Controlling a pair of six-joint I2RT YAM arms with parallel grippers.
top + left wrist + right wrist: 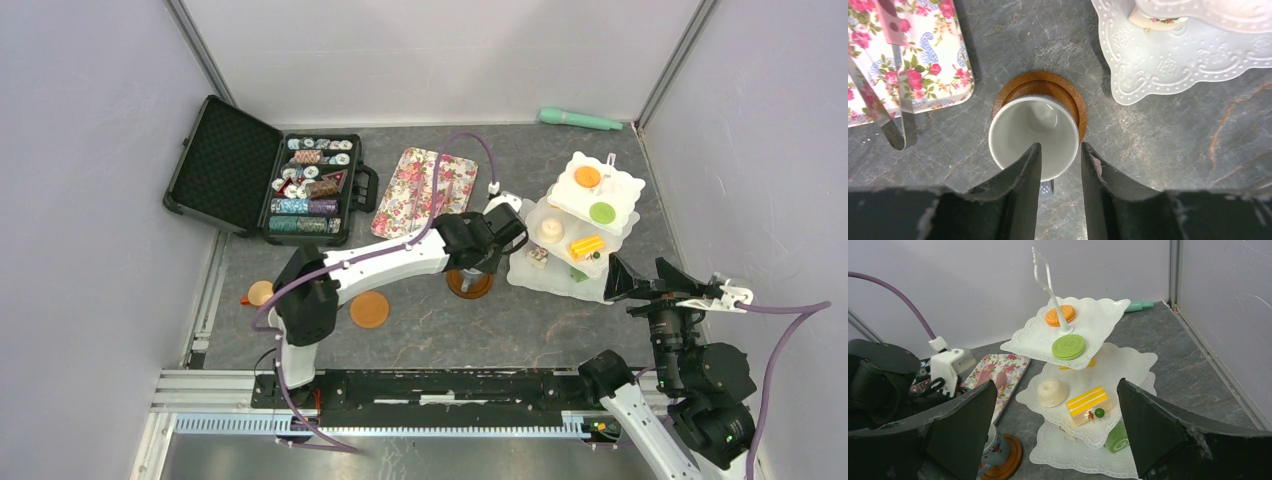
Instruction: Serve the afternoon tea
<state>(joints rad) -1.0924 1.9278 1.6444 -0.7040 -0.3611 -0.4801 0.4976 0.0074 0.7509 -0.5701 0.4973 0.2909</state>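
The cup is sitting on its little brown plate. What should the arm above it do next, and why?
Probably lift the left gripper straight up and away. The mug stands upright on its saucer, and the fingers are apart, with the handle loose in the gap, so nothing seems left to do here. A second saucer lies bare nearer the arm's base.

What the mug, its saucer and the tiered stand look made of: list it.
Mug: likely glazed ceramic; smooth white inside with soft glossy highlights.
Saucer: wood or a wood-look material; warm brown, matte, grain too faint to confirm.
Stand: probably moulded plastic, possibly ceramic; white, slight sheen, embossed scrolls and beaded scalloped edge.
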